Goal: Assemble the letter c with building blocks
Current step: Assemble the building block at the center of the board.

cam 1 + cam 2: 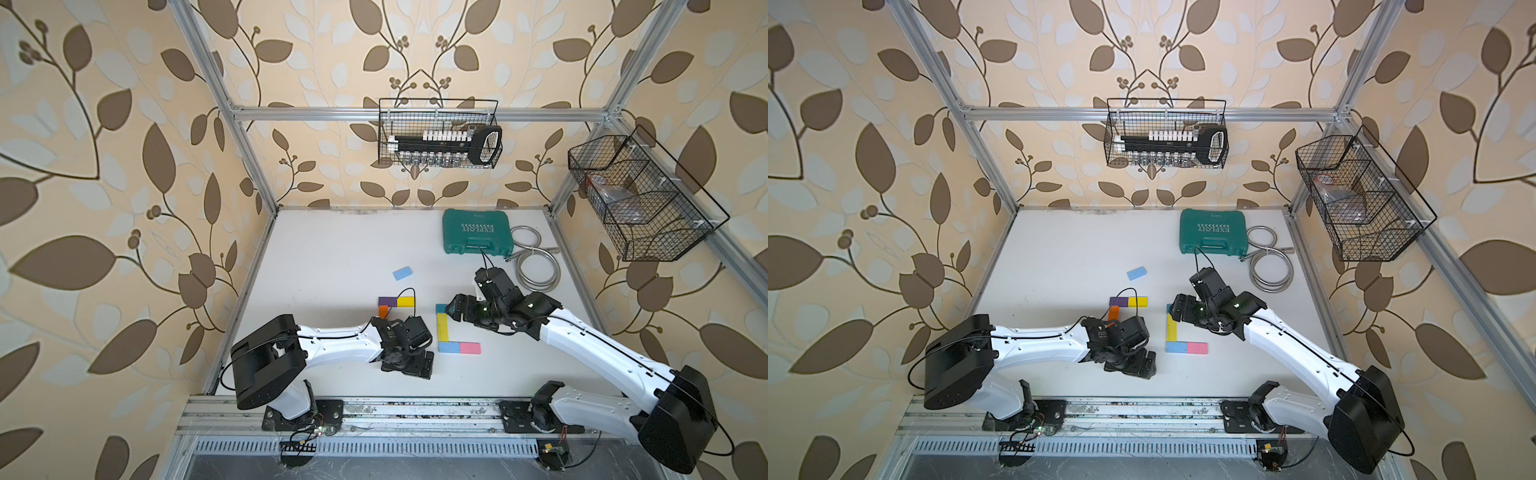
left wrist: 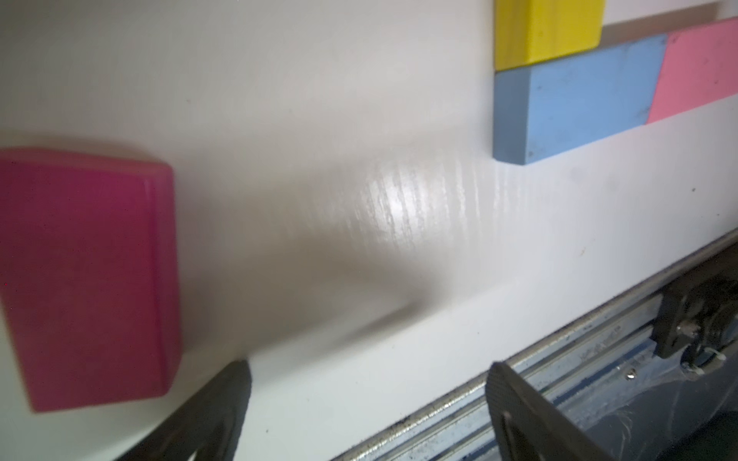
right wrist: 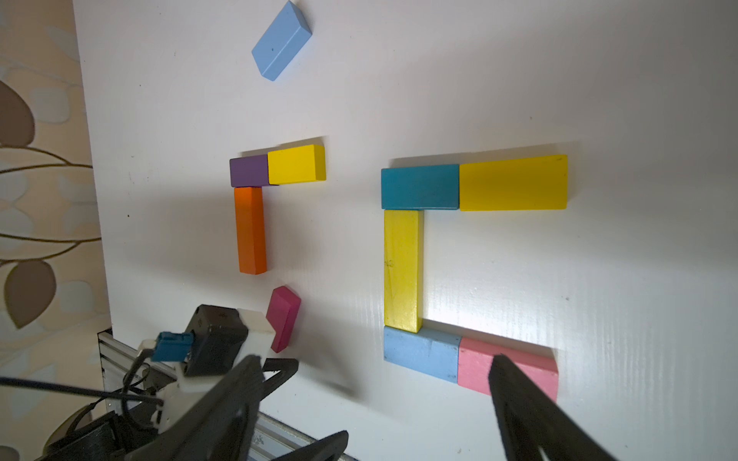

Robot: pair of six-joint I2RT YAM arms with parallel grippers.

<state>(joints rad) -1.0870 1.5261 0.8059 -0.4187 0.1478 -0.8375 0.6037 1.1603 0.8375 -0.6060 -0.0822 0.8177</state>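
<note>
The white counter (image 1: 332, 249) is carrying two arms and the building blocks. The right arm (image 1: 582, 345) is stretching diagonally inward from its base, its wrist bending down over the far end of the long yellow bar (image 3: 402, 271). The right gripper (image 3: 375, 361) is standing spread and pinching nothing. The left arm (image 1: 332, 338) is lying low and reaching toward the same bar, its wrist folding toward the near rail (image 2: 599, 319). The left gripper (image 2: 367, 371) is likewise gaping empty, with the magenta block (image 2: 88, 279) lying just beside one fingertip.

The green case (image 1: 476, 231) is sitting well beyond the bar's far end.

The bar is forming the spine of a C:
- **Far end:** the teal block (image 3: 419, 186) is touching it, and the short yellow block (image 3: 513, 182) is continuing that row.
- **Near end:** the light blue block (image 3: 421, 353) is touching it, and the pink block (image 3: 473, 359) is continuing that row.

On the bar's left-arm side, the purple block (image 3: 249, 171), the second yellow block (image 3: 296, 164) and the orange bar (image 3: 250, 229) are making a corner. The loose light blue block (image 3: 281, 40) is lying farther off.
</note>
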